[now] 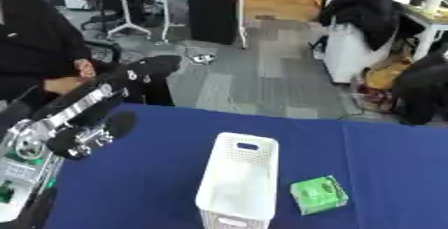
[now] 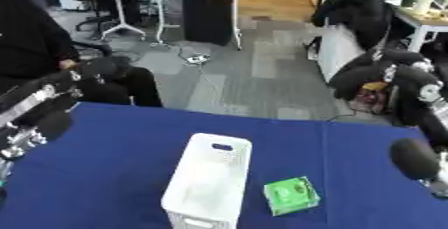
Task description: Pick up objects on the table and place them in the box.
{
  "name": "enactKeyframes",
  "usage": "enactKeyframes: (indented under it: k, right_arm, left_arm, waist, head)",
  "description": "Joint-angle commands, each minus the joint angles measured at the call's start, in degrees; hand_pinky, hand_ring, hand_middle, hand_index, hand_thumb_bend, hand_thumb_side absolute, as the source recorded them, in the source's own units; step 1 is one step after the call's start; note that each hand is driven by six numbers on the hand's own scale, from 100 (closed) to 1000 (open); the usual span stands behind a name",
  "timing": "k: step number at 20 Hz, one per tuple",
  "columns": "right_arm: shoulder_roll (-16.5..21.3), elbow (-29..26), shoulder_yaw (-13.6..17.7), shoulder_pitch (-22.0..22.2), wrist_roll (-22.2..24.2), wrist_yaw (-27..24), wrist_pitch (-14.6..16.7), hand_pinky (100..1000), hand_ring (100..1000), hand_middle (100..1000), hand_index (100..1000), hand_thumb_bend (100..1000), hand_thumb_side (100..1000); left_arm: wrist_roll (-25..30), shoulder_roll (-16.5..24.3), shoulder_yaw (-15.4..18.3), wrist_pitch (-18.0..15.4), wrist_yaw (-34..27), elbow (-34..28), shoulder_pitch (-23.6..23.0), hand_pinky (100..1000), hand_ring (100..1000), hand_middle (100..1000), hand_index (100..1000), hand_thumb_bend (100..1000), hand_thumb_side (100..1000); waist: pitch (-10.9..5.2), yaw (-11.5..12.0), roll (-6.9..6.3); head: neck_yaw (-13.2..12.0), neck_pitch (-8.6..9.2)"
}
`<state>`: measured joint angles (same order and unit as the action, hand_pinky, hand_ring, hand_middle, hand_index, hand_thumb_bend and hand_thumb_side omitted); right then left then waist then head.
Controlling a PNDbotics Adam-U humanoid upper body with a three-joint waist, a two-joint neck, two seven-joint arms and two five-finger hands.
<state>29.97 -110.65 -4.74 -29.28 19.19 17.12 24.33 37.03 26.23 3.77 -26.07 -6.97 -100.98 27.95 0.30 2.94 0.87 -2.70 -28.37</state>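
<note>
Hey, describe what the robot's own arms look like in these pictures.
The left arm is black with a silver perforated bracket, silver joints and rounded black end caps; green parts show near its base. The right arm is black with rounded casings, small silver round fittings and a black knob-like end. Hands can't be made out clearly.

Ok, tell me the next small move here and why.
Probably bring the right hand down and left toward the green packet. The packet lies on the blue table just right of the white box, outside it, and nothing holds it. The right arm is on that side; the left hand is raised at the far left.
</note>
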Motion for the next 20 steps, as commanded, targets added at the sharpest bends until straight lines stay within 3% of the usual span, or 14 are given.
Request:
enactKeyframes:
  k: [1, 4, 8, 10, 11, 13, 18, 20]
  right_arm:
    - [3.9, 3.6, -1.2, -1.6, 0.8, 5.3, 2.0, 515, 595, 698, 852, 569, 1000]
    - [5.6, 8.3, -2.4, -2.6, 1.4, 9.2, 4.3, 543, 617, 718, 867, 577, 1000]
    - [7.6, 12.6, -3.8, -4.1, 2.6, 14.3, 7.8, 644, 706, 788, 876, 583, 1000]
    - [8.4, 14.1, -4.4, -4.7, 2.9, 16.1, 9.3, 648, 709, 790, 876, 584, 1000]
    - [8.8, 14.7, -4.6, -4.9, 3.0, 16.9, 10.0, 711, 758, 827, 883, 597, 1000]
    - [9.8, 15.6, -5.3, -5.6, 3.3, 18.8, 11.2, 742, 784, 848, 889, 621, 1000]
    - [11.2, 17.6, -6.9, -7.4, 2.7, 22.6, 13.6, 777, 814, 874, 899, 674, 1000]
    - [11.0, 18.9, -7.4, -8.3, 2.2, 24.0, 14.3, 784, 820, 878, 900, 648, 1000]
  left_arm:
    - [11.2, 1.7, 0.6, -11.7, -0.9, -0.4, 0.4, 994, 1000, 1000, 1000, 100, 880]
    - [11.0, 1.8, 0.8, -11.7, -0.8, -0.4, 0.5, 994, 1000, 1000, 1000, 100, 882]
    - [11.2, 1.8, 0.7, -11.7, -0.3, -0.3, 0.5, 995, 1000, 1000, 1000, 100, 884]
    - [11.3, 1.8, 0.7, -11.7, -0.2, -0.3, 0.5, 995, 1000, 1000, 1000, 100, 884]
    - [11.3, 1.8, 0.7, -11.6, -0.2, -0.3, 0.4, 995, 1000, 1000, 1000, 100, 885]
    - [11.4, 1.8, 0.6, -11.7, -0.2, -0.3, 0.4, 996, 1000, 1000, 1000, 100, 885]
    - [11.6, 1.9, 0.5, -11.8, -0.2, -0.2, 0.4, 996, 1000, 1000, 1000, 100, 885]
    - [11.8, 1.9, 0.4, -11.8, -0.2, -0.2, 0.4, 996, 1000, 1000, 1000, 100, 885]
  waist:
    - [-0.44, -0.1, 0.0]
    - [-0.44, 0.1, 0.05]
    - [-0.48, 0.2, 0.19]
    - [-0.48, 0.2, 0.24]
    - [-0.49, 0.2, 0.27]
    - [-0.5, 0.3, 0.32]
    - [-0.55, 0.4, 0.38]
    - [-0.56, 0.5, 0.4]
  head:
    - [1.1, 0.94]
    - [1.3, 1.3]
    - [1.3, 1.47]
    - [1.1, 1.35]
    - [1.0, 1.11]
    - [1.0, 0.53]
    - [0.8, -0.43]
    - [0.9, -0.55]
